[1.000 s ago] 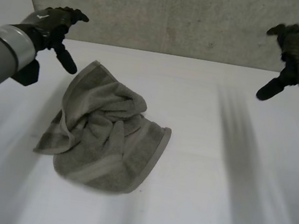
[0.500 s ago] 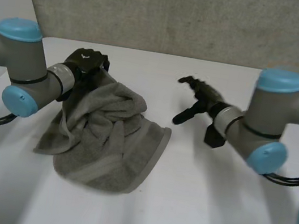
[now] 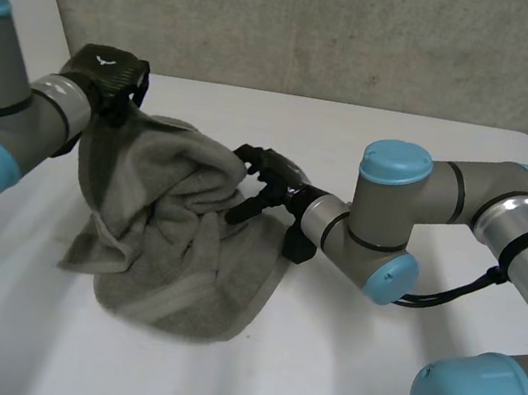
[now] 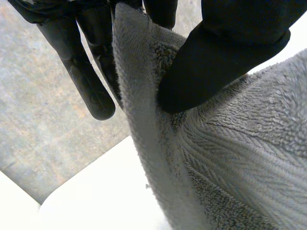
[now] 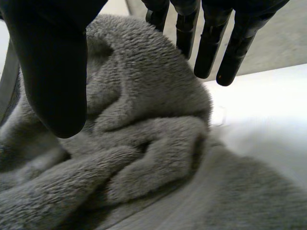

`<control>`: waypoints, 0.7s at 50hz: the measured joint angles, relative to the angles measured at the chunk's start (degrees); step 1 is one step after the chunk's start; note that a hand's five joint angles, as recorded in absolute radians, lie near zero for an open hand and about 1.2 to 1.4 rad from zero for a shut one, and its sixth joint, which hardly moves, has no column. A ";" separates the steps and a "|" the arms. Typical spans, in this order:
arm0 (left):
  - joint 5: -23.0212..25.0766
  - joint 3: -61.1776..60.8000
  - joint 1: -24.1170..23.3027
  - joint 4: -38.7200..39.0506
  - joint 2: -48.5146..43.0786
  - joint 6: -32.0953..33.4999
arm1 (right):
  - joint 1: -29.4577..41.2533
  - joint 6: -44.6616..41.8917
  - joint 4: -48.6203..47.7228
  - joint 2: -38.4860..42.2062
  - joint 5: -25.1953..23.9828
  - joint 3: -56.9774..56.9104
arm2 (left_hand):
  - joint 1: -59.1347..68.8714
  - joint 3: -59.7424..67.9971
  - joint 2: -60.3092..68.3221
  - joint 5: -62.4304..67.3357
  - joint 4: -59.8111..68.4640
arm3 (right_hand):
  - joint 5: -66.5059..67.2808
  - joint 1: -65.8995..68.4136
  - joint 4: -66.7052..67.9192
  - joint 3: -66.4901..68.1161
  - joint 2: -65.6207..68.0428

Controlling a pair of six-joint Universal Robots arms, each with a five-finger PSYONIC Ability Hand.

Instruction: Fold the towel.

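Note:
A grey-green towel (image 3: 175,244) lies crumpled on the white table (image 3: 385,380), left of the middle. My left hand (image 3: 113,71) is at its far left corner and holds that part raised off the table. In the left wrist view the thumb (image 4: 225,48) pinches the towel's hemmed edge (image 4: 139,110) against the fingers (image 4: 86,72). My right hand (image 3: 267,170) is at the towel's far right side. In the right wrist view its thumb (image 5: 53,62) and straight fingers (image 5: 211,43) stand apart over a bulge of the towel (image 5: 144,143).
A grey wall (image 3: 323,25) runs along the table's far edge. My right arm (image 3: 392,219) stretches across the table's middle from the right. Bare table lies in front of the towel and to its right.
The right arm swung in from the far right to the towel. The left hand shut on the far left corner and lifted it. The right hand reached the towel's right side.

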 measured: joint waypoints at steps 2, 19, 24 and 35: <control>0.08 -2.32 0.11 0.01 2.28 -0.05 | 0.58 0.15 -0.05 0.35 -1.21 -0.29 | 0.00 0.00 0.00 0.00 0.00 | 1.92 2.08 1.97 1.91 1.58; 0.50 -16.90 0.75 2.15 18.52 -0.17 | 3.12 -3.08 -1.07 2.08 -2.31 -8.77 | 0.00 0.05 0.01 0.00 0.02 | 46.18 52.74 46.47 46.38 46.07; 0.52 -13.22 1.17 6.24 17.95 -0.45 | 2.05 -10.64 -1.64 0.09 3.88 -14.75 | 0.01 0.06 0.04 0.00 0.02 | 47.85 54.54 48.23 47.95 47.76; 0.30 6.78 -1.48 24.22 12.96 -13.37 | -2.11 -38.59 -7.10 -13.71 17.05 -27.31 | 0.03 0.07 0.05 0.00 0.03 | 48.33 55.18 48.84 48.71 48.41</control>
